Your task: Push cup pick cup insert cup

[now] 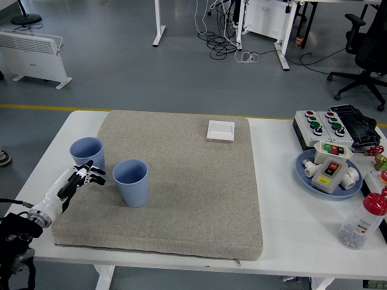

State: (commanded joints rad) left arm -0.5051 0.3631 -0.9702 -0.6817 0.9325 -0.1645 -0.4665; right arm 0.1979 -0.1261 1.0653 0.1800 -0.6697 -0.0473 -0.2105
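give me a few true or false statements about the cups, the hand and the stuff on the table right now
1. Two blue cups stand upright on the grey mat: the left cup and the right cup. True.
2. One cup is nested inside the other. False: they stand apart, side by side.
3. The left hand is beside the left cup, holding nothing. True.
4. The white switch plate lies at the mat's near edge. False: it lies at the far edge.

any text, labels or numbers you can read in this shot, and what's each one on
No text here can be read.
Bottle at the right edge: its label has print, too small and blurred to read.
Switch boxes with coloured buttons: no legible markings.
Grey box on the blue plate: nothing legible.
Two blue cups, white plate on the mat: no print visible.
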